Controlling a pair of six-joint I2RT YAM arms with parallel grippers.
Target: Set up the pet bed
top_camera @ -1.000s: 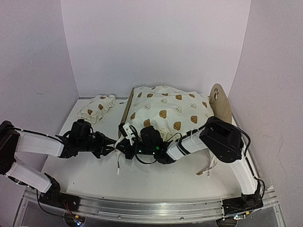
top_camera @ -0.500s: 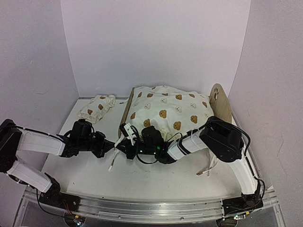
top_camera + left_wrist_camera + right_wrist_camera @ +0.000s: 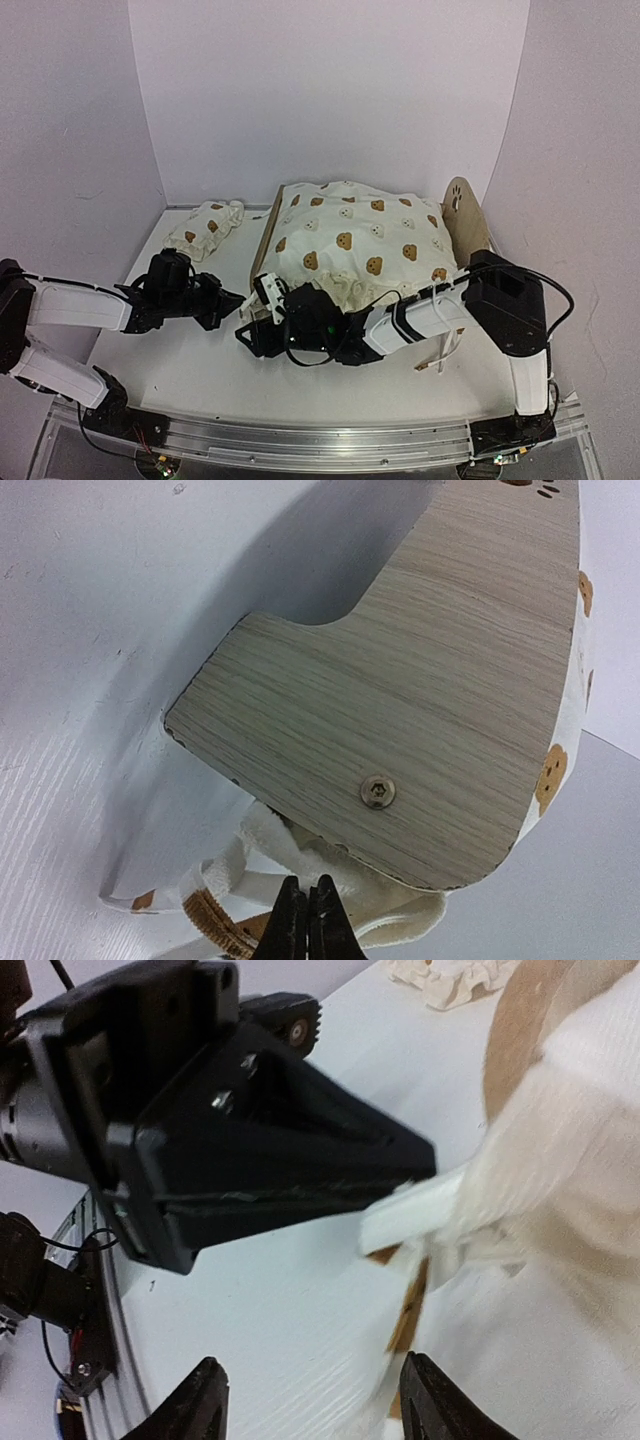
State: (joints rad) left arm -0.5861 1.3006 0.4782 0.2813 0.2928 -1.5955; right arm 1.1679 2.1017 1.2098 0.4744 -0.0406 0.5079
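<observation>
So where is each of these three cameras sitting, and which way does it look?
Top external: above and behind the arms, looking down over the table at the pet bed and its cushion; both arms show.
Left wrist: on the left arm, looking along its shut left end effector at the bed's wooden end board.
Right wrist: on the right arm, facing the left end effector; its own open right end effector frames the bottom.
Shared: both wrist views show the cushion tie the left end effector grips.
</observation>
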